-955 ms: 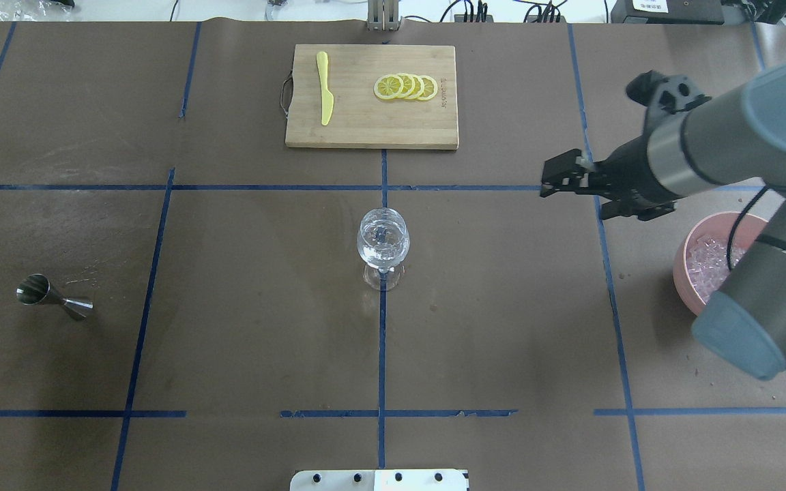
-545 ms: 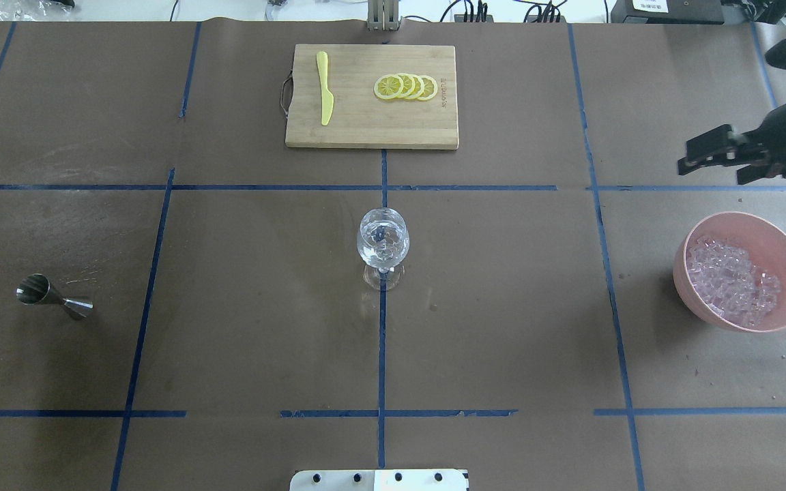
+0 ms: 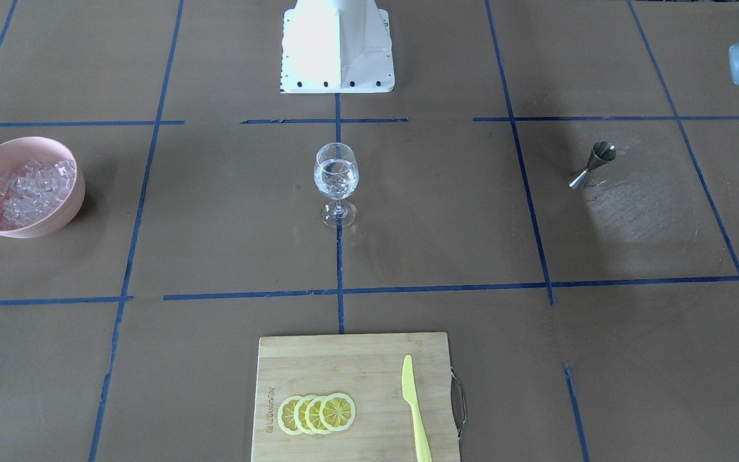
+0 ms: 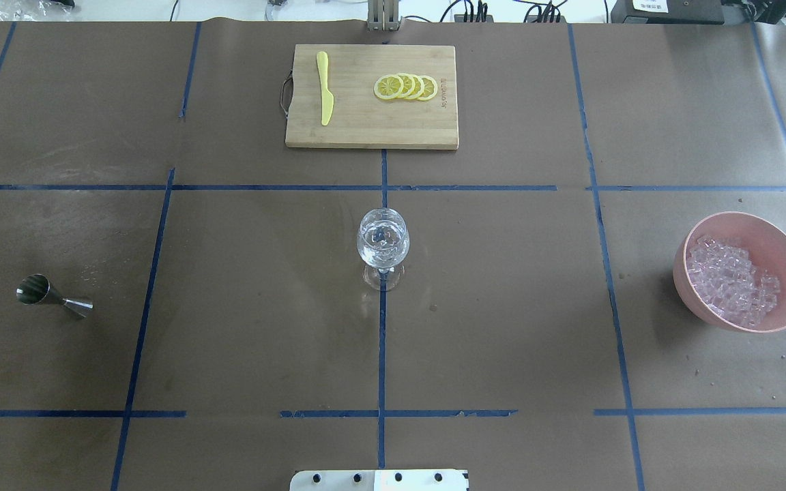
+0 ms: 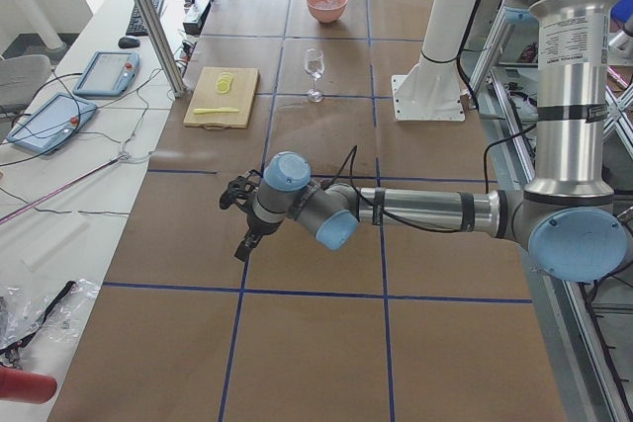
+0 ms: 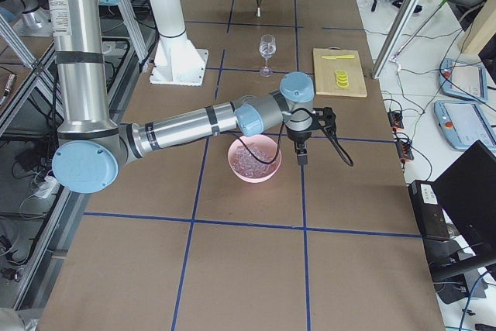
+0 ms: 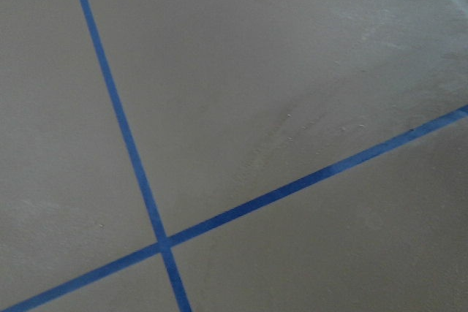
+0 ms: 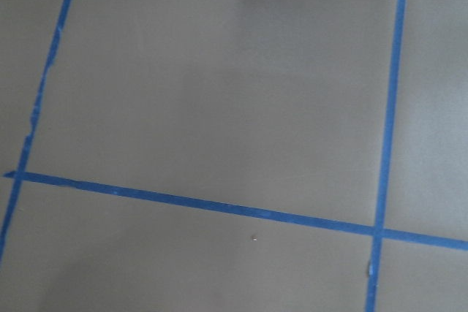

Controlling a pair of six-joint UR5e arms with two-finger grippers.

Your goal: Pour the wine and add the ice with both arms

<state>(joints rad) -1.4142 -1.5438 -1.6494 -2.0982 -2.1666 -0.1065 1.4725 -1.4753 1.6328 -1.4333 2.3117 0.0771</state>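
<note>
Overhead, the ice (image 4: 731,286) sits heaped in a pink bowl (image 4: 785,249) at right centre, a stemmed glass (image 4: 383,244) mid-frame on the worktop (image 4: 502,307). Side views add what that frame lacks: left gripper (image 5: 244,242) over bare worktop, left of frame centre; right gripper (image 6: 301,154) near the bowl, on its right in frame. Wrist views give brown worktop and blue tape (image 7: 124,129). Fingers, either gripper: spread cannot be told, holding nothing.
</note>
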